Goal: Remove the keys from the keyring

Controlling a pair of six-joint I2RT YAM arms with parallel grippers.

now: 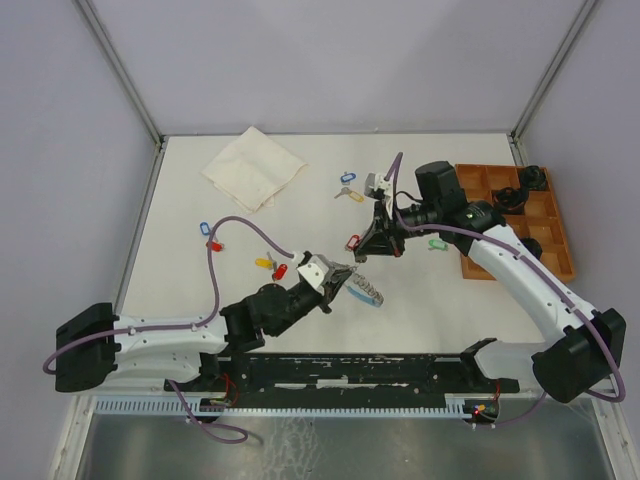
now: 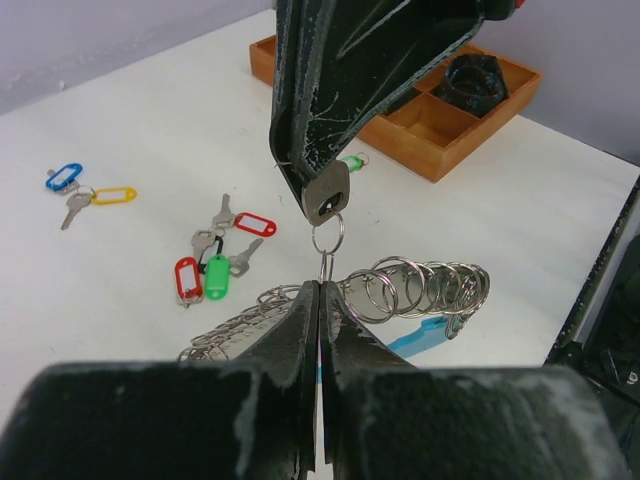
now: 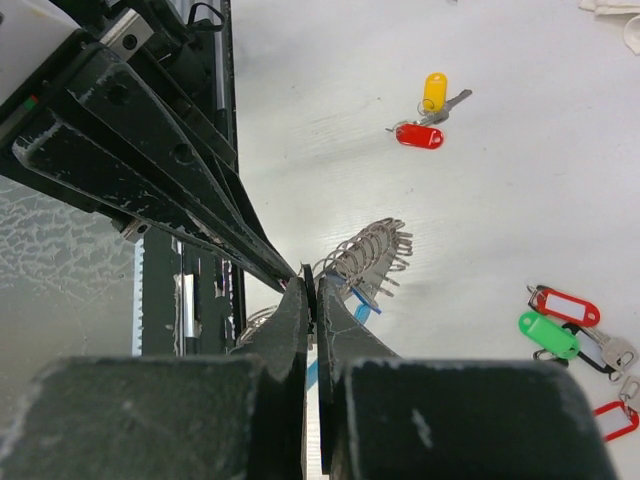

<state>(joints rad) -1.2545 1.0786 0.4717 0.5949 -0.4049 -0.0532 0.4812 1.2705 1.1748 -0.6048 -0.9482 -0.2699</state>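
Observation:
In the left wrist view a silver key hangs from the tips of my right gripper, which comes down from above. A small split ring dangles under the key. My left gripper is shut on the thin wire below that ring. Just behind the jaws is the keyring, a row of silvery rings on a light-blue band. In the right wrist view my right gripper is shut on the key's thin edge, with the keyring beyond. From above, both grippers meet over the keyring.
Loose tagged keys lie around: blue and yellow, red, red and green, yellow and red. A wooden tray holding black parts stands at the right. A folded cloth lies at the back left.

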